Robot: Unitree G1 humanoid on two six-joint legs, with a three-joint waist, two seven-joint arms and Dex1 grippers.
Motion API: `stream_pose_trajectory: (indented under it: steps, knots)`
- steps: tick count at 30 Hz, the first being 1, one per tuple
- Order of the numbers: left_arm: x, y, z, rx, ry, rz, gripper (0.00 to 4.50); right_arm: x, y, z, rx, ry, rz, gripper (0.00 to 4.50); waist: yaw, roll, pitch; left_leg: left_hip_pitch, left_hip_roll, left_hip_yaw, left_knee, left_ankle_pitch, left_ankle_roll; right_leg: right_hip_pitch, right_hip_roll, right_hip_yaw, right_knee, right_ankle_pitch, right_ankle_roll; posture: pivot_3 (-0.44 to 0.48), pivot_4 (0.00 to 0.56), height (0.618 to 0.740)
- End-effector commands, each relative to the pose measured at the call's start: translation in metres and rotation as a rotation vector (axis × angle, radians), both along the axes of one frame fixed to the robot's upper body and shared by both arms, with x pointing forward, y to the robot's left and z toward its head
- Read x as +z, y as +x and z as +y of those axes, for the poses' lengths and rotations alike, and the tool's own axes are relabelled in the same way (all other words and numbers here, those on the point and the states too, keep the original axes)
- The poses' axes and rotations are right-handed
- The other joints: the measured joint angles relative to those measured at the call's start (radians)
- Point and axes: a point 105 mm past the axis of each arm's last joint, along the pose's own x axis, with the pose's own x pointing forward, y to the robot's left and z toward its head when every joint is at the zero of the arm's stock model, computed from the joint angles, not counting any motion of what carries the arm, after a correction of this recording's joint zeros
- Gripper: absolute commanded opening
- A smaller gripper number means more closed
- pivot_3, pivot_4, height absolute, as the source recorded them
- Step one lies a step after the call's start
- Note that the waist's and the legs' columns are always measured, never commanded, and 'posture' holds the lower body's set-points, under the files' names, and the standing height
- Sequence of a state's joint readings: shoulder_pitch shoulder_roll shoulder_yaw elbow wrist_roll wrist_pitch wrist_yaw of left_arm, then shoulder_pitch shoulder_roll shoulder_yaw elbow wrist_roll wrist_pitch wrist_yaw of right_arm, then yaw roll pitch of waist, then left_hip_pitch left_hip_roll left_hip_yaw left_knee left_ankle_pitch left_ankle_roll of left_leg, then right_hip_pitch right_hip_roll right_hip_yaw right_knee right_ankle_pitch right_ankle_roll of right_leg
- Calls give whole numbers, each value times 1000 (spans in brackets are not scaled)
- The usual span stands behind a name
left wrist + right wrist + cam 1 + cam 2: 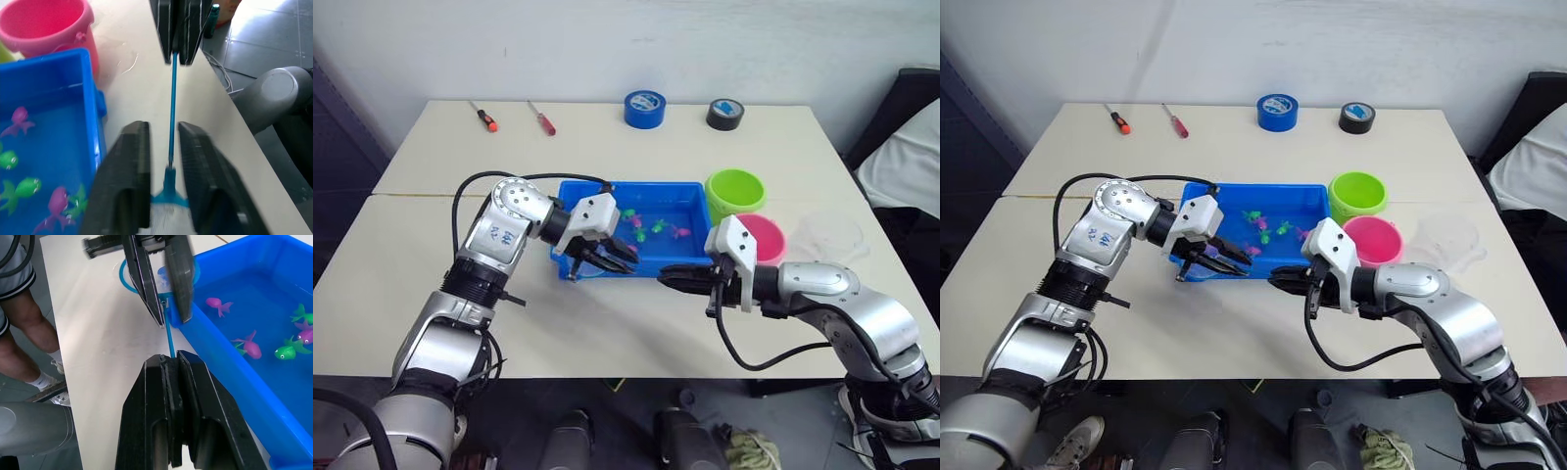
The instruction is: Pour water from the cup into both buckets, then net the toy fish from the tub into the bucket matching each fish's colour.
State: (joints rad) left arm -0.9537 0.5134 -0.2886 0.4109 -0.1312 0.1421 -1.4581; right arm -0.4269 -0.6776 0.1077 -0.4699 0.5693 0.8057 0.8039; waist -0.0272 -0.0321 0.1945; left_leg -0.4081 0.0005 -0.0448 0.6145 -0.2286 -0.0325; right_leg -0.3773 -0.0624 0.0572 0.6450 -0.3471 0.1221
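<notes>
Net [167, 328] handle in R hand [172, 363], L hand [164, 142] astride.

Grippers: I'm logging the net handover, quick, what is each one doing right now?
Left gripper: fingers open, straddling the net near its hoop, not clamped.
Right gripper: fingers shut on the net's handle.

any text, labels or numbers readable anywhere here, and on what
Left arm: dark handwritten marks on the silver shell, too blurred to read.
Blue tape roll: pale print on top, too small to read.
Black tape roll: a blue patch on top, no legible text.
Tub, buckets, net: no text visible.
</notes>
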Motion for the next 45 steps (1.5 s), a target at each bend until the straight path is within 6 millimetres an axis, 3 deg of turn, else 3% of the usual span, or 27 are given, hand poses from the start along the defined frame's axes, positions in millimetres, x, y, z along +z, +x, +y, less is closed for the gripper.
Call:
stream_pose_trajectory:
  steps: [1, 4, 5, 11, 16, 22, 29, 40, 45]
  knots:
    - [23, 0, 0, 12, -76, -15, 2640, 10, -3, -1, 16, 1, -50, 0, 1, 0, 0, 0, 0, 0, 0, 0, 0, 0, 0, 0, 0, 0, 0, 0, 150, 734]
    - [44, 6, 5, 70, -170, -55, 4073, 9, -2, -2, 12, -2, -51, 0, 0, 0, 0, 0, 0, 0, 0, 0, 0, 0, 0, 0, 0, 0, 0, 0, 150, 734]
    - [57, 6, 12, 97, -214, -50, 4313, 10, -2, -3, 10, -3, -53, 0, 0, 0, 0, 0, 1, 0, 0, 0, 0, 0, 0, 0, 0, 0, 0, 0, 150, 734]
    - [104, 6, 55, 259, -327, -30, 4313, 11, 4, -10, -20, -21, -77, 0, -4, 0, 0, 0, 1, 0, 0, 0, 0, -1, 1, 0, 1, 0, 0, 0, 150, 734]
    - [119, 3, 92, 385, -358, -37, 4313, 22, 15, -21, -82, -16, -113, 0, -1, 0, 0, 0, 1, 0, 0, 0, 0, 0, 0, 0, 1, 0, 0, 0, 150, 734]
    - [102, -5, 116, 459, -287, -10, 4313, 34, 29, -42, -188, -21, -115, 0, -1, 1, 0, 0, 1, 0, -1, 0, 0, 0, -1, 0, 0, 0, 0, 0, 150, 734]
    - [75, -6, 118, 499, -262, 59, 4313, 36, 38, -55, -302, -8, -14, 0, 0, 1, 1, 0, 1, 0, -1, 0, 0, -1, -2, 0, 0, 0, 0, 0, 150, 734]
    - [61, -5, 110, 478, -249, 94, 4313, 9, 22, -66, -449, -38, 247, 0, 0, 1, 0, 0, 0, 0, -1, 0, 0, -1, -10, 0, 0, -1, -1, 0, 150, 734]
    - [60, -2, 107, 472, -255, 90, 4313, 0, 30, -69, -540, -50, 281, 0, -2, 1, 1, 0, 0, 1, -1, 0, 0, -1, -10, 0, 0, -1, 0, 0, 150, 734]
